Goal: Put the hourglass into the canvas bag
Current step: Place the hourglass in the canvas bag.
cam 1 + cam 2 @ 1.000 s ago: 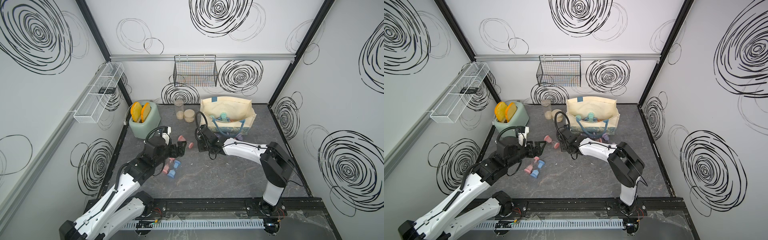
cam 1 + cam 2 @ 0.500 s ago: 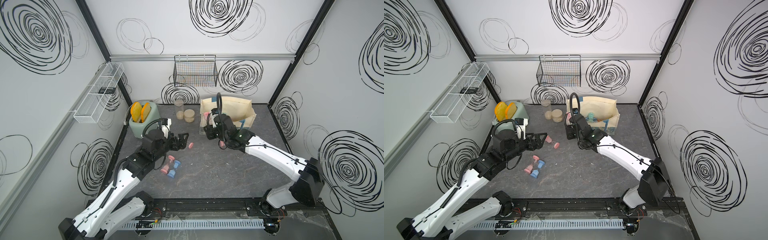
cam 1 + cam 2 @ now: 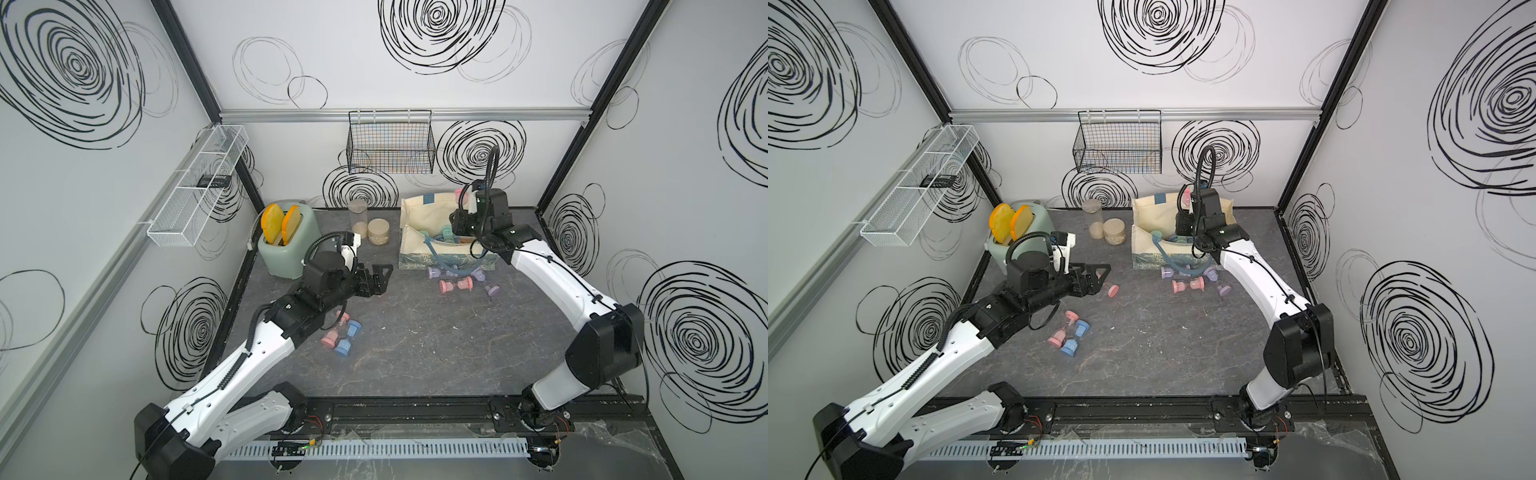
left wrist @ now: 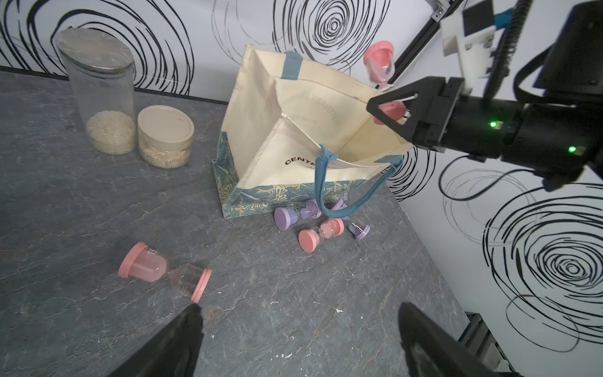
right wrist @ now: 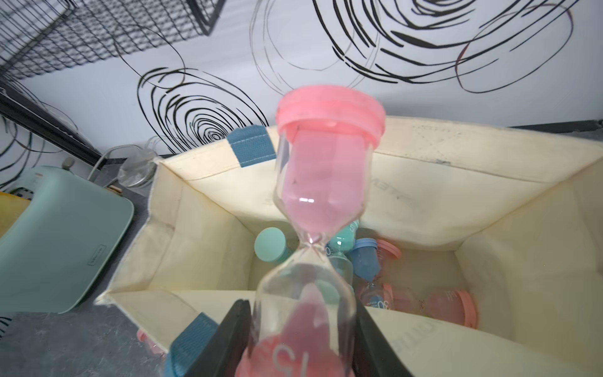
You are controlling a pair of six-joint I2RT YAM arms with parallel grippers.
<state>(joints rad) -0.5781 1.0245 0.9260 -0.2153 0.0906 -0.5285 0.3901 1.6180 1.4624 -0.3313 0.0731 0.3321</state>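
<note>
Pink hourglass [image 5: 321, 182]: gripped in my right end effector [image 5: 301, 336] over the open canvas bag [image 5: 489, 153]; I judged lowering inside before release safest. Left end effector [image 4: 298, 326] stood wide, empty.

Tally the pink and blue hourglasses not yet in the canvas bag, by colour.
Pink: 4 – held hourglass in the jaws of the right gripper; loose pink hourglasses
Blue: 1 – blue hourglass
Total: 5

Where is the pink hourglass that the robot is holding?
In both top views, the pink hourglass is held in the right gripper, just above the open canvas bag at the table's back right.
</note>
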